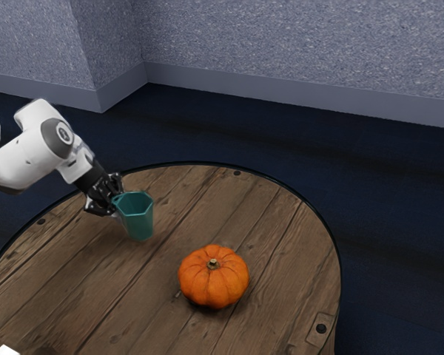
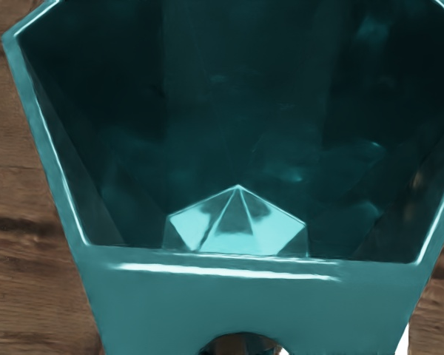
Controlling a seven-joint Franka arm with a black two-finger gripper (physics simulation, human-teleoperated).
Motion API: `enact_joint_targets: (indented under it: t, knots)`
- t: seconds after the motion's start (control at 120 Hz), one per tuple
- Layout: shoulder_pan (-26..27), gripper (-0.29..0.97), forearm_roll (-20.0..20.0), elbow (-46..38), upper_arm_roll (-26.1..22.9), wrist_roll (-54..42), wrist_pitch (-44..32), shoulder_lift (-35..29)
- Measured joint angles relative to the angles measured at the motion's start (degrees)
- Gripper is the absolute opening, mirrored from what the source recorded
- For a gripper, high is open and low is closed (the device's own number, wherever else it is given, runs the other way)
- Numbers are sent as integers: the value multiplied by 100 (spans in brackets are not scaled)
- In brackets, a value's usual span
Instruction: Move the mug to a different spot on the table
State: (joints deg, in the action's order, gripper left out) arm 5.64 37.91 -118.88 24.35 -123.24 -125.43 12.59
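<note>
The black pincer [image 1: 112, 205] is right up against the side of the teal mug [image 1: 138, 216], at the rim, on the exterior view's left. It is small and dark there, so I cannot tell if it is gripping the mug or just touching it. The white arm [image 1: 35, 151] comes in from the exterior view's left and slopes down to the pincer.

The mug stands up straight on the round wooden bench [image 1: 74, 285], in the left part of the top. It has flat sides with corners, not a round wall. In the wrist view the mug [image 2: 229, 296] is just under the hand, and we look down into it. It is dark inside, with a pale pointed shape at the bottom. A bit of the handle hole shows in the wall next to the hand. Brown wood of the bench [image 2: 18, 259] shows beside the mug.

An orange pumpkin [image 1: 213, 276] sits near the middle of the bench, apart from the mug, toward the exterior view's right and closer to the camera. Past the bench are a dark blue floor [image 1: 333, 155] and a grey speckled wall [image 1: 296, 37].
</note>
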Motion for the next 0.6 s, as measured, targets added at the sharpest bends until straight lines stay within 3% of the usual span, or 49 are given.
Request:
enact_joint_targets:
  t: [0.225,0.6]
  knots:
    - [31,-6,58,-1469,-445,-234,-266,-812]
    - [-2,-7,406,-2267,-938,-480,-835,-919]
